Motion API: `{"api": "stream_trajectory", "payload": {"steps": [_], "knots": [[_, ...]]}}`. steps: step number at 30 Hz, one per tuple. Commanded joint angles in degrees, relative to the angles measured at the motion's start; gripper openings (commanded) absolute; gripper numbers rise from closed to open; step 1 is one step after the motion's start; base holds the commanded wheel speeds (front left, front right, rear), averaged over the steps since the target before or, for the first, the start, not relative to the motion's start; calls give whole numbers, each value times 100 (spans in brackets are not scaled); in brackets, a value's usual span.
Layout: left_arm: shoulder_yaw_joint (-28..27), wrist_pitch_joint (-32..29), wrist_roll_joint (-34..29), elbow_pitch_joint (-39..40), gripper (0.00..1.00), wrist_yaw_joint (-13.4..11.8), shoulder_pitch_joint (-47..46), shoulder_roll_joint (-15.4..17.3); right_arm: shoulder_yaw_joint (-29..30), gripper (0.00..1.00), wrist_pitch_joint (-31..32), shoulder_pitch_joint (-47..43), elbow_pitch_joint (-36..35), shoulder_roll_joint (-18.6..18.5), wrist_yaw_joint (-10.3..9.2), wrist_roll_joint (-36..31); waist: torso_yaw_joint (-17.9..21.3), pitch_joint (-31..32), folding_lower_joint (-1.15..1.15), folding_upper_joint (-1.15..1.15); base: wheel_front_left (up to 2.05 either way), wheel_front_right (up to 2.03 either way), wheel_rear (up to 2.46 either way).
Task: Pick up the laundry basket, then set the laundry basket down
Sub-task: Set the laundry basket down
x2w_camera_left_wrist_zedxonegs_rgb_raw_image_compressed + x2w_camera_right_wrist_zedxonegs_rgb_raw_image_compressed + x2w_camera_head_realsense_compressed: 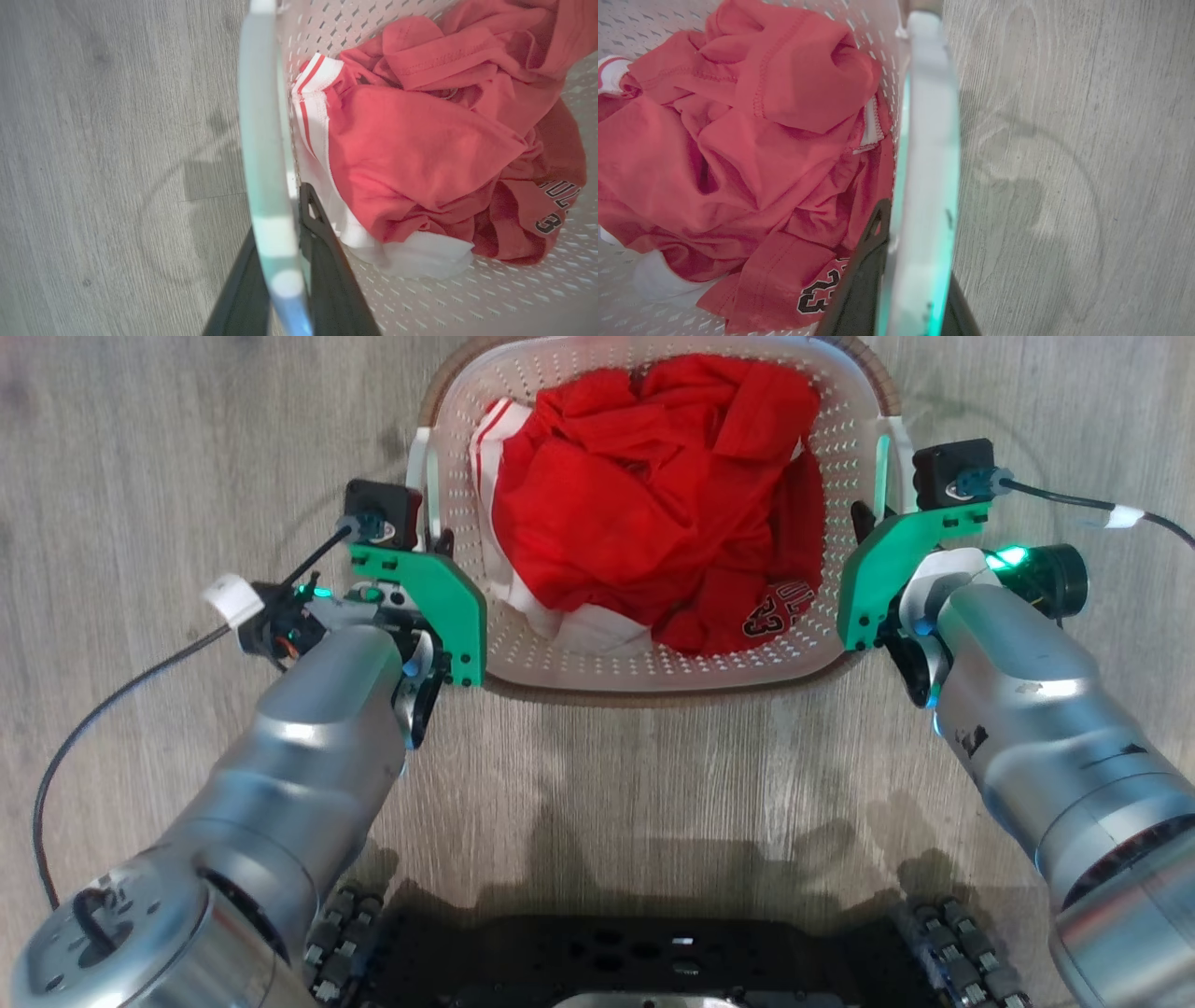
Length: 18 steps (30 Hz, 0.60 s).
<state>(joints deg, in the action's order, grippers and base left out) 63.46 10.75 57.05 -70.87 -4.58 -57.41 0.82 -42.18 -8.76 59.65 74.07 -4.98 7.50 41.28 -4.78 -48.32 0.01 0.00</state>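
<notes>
The grey wooden floor (168,448) lies under and all around the laundry basket (579,663), which is straight before me, between my two arms. I cannot tell if the laundry basket rests on the floor or hangs a little above it. Inside the laundry basket lies a crumpled red sports jersey (644,495) with white trim and a black number; it covers most of the bottom. The white left handle (422,476) and the white right handle (889,462) are at the two opposite sides of the laundry basket. My left gripper (280,219) is closed on the left handle. One dark finger (322,252) is on the inner side, toward the jersey, and the other is on the outer side. The handle fills the narrow gap between them. My right gripper (920,242) is closed in the same way on the right handle, with one finger (864,270) on the inner side of the laundry basket and the other outside.
</notes>
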Motion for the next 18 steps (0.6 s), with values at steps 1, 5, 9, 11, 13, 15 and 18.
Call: {"api": "stream_trajectory", "payload": {"steps": [1, 5, 9, 11, 13, 15, 18], "knots": [[-11, 82, -2, -34, 0, -81, -77, 206, 1, 0, -74, -130, -11, -12, -1, -116, 5, -24, -1, 0, 0, 0, 0], [31, 110, 15, -47, 0, -94, -138, 206, 246, 0, -60, -127, -11, 21, -1, -352, 13, -85, -1, 0, 0, 0, 0], [74, 122, 40, -49, 0, -105, -177, 206, 481, 0, -49, -123, -11, 54, -1, -587, 11, -126, -1, 0, 0, 0, 0], [96, 120, 57, -46, 0, -114, -186, 206, 594, 0, -44, -123, -11, 69, -1, -703, 8, -138, -1, 0, 0, 0, 0], [117, 119, 75, -43, 0, -125, -191, 206, 704, 0, -40, -124, -11, 83, -1, -817, 6, -149, -1, 0, 0, 0, 0], [137, 118, 95, -40, 0, -133, -191, 206, 810, 0, -28, -130, -11, 99, -1, -928, 5, -161, -1, 0, 0, 0, 0], [170, 107, 126, -25, 0, -138, -191, 206, 963, 0, -11, -143, -11, 118, -1, -1092, -1, -178, -1, 0, 0, 0, 0]]}}
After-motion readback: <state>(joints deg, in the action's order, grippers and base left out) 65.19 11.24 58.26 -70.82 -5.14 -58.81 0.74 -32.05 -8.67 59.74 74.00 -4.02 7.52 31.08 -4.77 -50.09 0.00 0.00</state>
